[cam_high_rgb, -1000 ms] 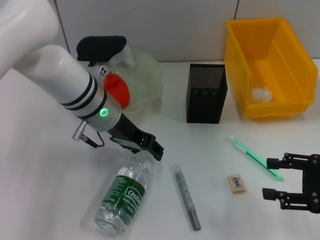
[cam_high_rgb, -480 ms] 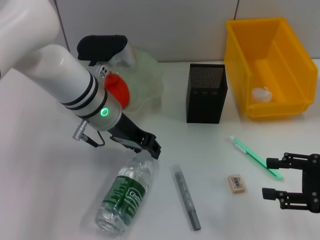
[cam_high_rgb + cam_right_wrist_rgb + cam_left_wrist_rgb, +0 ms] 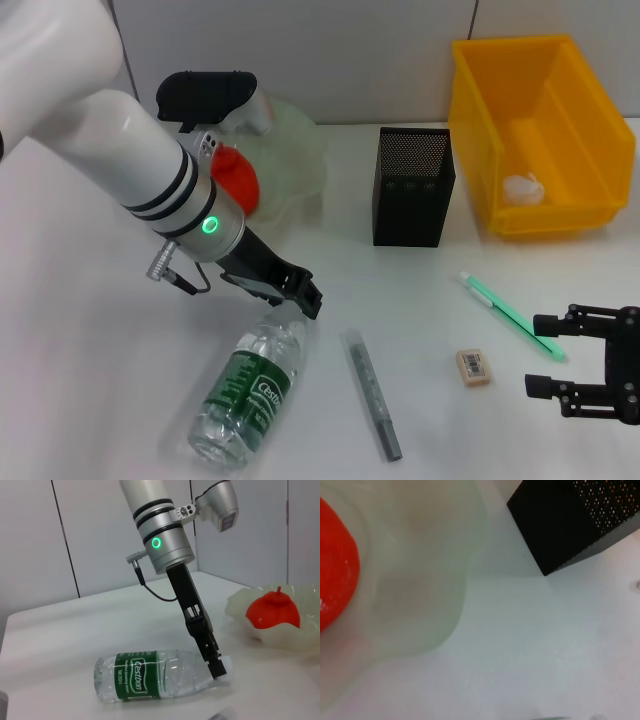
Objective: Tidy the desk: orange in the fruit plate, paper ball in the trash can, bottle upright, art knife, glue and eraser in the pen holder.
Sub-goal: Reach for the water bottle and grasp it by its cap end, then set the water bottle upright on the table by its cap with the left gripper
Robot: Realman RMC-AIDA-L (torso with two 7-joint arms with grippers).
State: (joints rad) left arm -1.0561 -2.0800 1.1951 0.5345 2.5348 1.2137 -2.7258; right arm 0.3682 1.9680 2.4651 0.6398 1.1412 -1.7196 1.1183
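Observation:
The clear bottle with a green label lies on its side on the white desk, also seen in the right wrist view. My left gripper is down at its cap end, shut on the neck. The orange rests in the pale fruit plate. A grey art knife, a green glue stick and the eraser lie on the desk. The paper ball sits in the yellow trash can. My right gripper hovers open beside the eraser.
The black mesh pen holder stands between the plate and the yellow bin. The plate's wavy rim lies close under the left wrist. A grey wall backs the desk.
The left gripper and the bottle's neck have shifted very slightly; the bottle has turned a little. The right arm has not moved.

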